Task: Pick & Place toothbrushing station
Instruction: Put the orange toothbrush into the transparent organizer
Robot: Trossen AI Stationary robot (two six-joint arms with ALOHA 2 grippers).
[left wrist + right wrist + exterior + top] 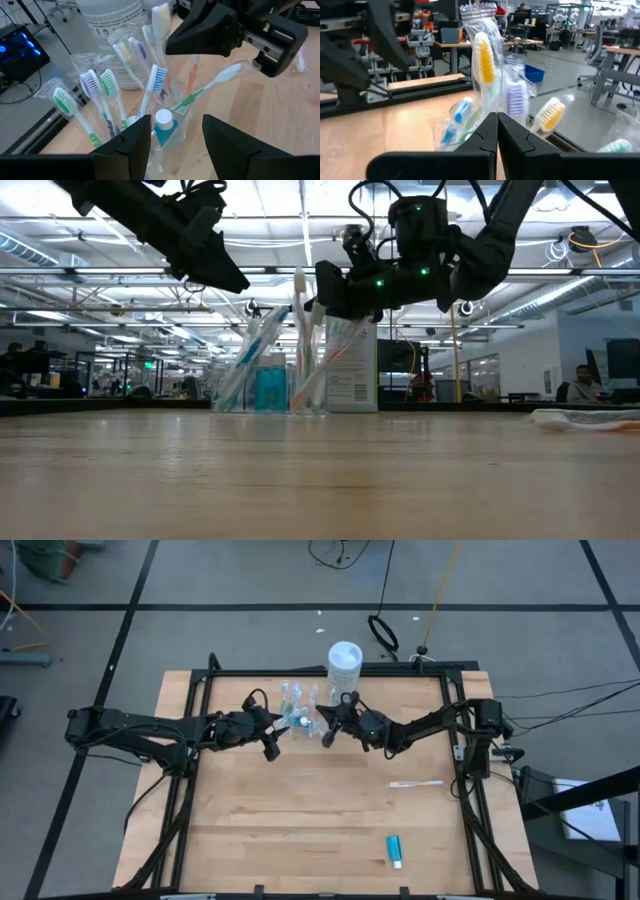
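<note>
Clear plastic toothbrush holder [297, 712] unlifted on worktop [300, 820]; left gripper [272, 736] part open beside it, right gripper [331, 730] closed, empty; pick, place remain.

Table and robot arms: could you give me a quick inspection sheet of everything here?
Surface: wooden table in a black frame.
Job's things: toothbrushing station, a clear holder standing upright near the far edge, filled with wrapped toothbrushes and a blue tube.
Clutter: white tub behind the holder; loose toothbrush and teal tube lying on the right side.
Grippers: left gripper open beside the holder; right gripper shut on its other side.
Cables: cords on the floor beyond the table.
Surroundings: open lab with desks; person seated far off.
</note>
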